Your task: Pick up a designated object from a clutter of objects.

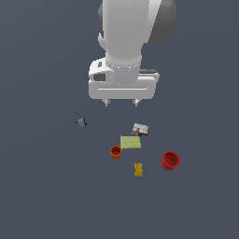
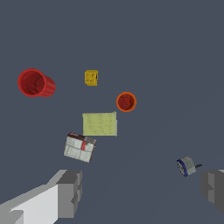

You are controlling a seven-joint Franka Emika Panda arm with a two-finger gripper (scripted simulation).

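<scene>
We noted the gripper (image 1: 121, 101) high above the floor, jaws spread wide and holding nothing, the red cup (image 1: 170, 160) untouched off to one side of the yellow box (image 1: 138, 169), so approach, grasp and lift all remained.

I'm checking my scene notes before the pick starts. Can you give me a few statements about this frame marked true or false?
1. The gripper holds the red cup. False: it hangs open above the floor, holding nothing.
2. The orange cup is smaller than the red cup. True.
3. The pale green block lies between the white-red box and the orange cup. True.
4. The small grey piece touches the yellow box. False: it sits alone, far off toward the exterior view's left.
5. The red cup is stacked inside the orange cup. False: they stand apart.
</scene>
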